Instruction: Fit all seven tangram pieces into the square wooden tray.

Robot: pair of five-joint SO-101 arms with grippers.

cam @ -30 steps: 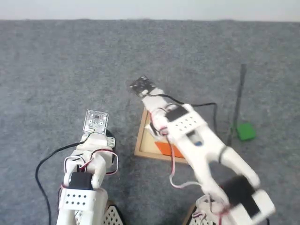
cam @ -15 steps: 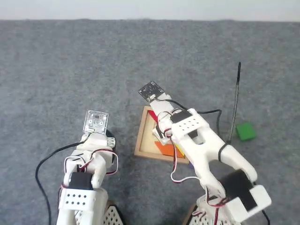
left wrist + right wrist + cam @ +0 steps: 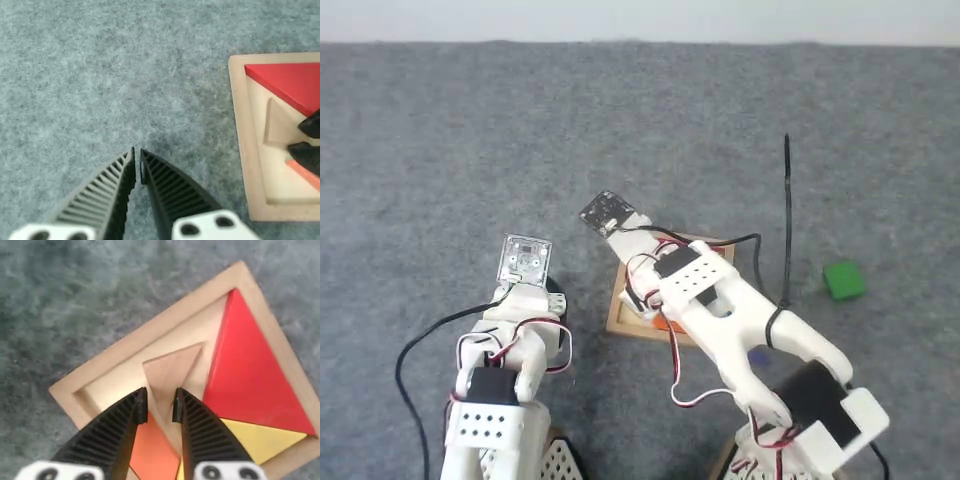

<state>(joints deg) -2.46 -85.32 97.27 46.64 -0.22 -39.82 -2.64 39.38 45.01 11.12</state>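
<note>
**Right claw over the square wooden tray; left claw beside it.**

Your right arm stretches forward from its base and leans across the tray with the wrist pitched down. Its claw is narrowly parted, tips astride one corner of the pale wooden triangle lying in the tray; you cannot tell whether they press it. A red triangle, a yellow piece and an orange piece also lie in the tray. Your left arm sits folded near its base. Its claw is closed on nothing and points down at the grey surface just beside the tray's rim. A green piece lies on the surface, well apart from the tray.
</note>
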